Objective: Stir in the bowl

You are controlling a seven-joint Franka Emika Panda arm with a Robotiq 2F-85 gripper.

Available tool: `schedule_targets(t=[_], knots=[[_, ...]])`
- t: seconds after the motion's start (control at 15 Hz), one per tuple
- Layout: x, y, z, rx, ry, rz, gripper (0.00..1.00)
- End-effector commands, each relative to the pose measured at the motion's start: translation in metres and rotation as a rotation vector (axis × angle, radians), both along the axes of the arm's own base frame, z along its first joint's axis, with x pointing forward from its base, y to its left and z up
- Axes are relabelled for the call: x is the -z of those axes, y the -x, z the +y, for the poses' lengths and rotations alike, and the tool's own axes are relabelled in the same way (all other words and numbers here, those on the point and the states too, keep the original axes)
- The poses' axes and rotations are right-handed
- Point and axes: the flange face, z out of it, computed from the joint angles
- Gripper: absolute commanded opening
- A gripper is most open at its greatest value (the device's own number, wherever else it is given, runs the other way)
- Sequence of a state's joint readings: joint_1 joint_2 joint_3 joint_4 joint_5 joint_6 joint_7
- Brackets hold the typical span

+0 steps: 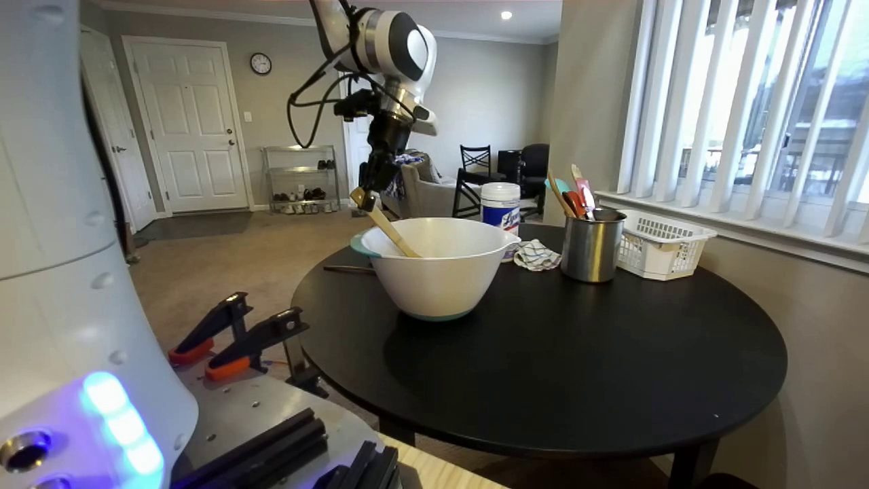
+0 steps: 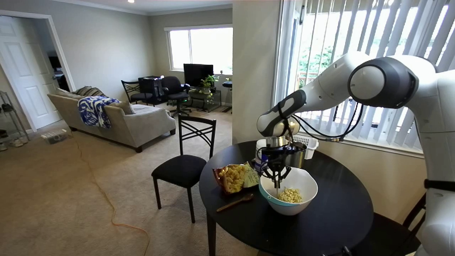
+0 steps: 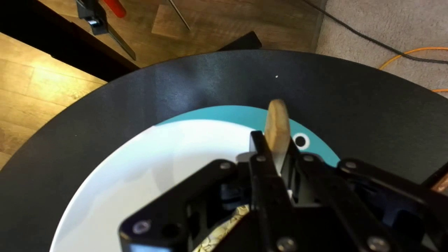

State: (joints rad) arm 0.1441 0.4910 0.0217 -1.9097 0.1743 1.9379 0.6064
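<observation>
1. On the round black table, the bowl is set toward ten o'clock in an exterior view.
2. Glossy white sides are trimmed in teal at lip and base.
3. A wooden utensil is clasped by the gripper, narrowed to its thickness.

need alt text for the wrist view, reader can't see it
A gripper clamps a wooden utensil handle above a white-and-teal mixing bowl holding popcorn-like pieces. The bowl sits on a round black table, with wood flooring and carpet beyond its edge.
</observation>
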Motion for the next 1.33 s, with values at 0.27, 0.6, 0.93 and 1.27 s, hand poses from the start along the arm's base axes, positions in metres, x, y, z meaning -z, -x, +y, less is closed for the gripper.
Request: schedule_targets(t=[0.27,0.6,0.93,1.27], knots=[[-0.001,-0.009,-0.019,-0.02,0.095,0.169,0.03],[0.0,-0.009,-0.02,-0.091,0.081,0.271,0.03],[0.0,0.0,-0.021,-0.266,-0.004,0.388,0.03],[-0.006,-0.007,-0.007,-0.339,-0.176,0.364,0.03]])
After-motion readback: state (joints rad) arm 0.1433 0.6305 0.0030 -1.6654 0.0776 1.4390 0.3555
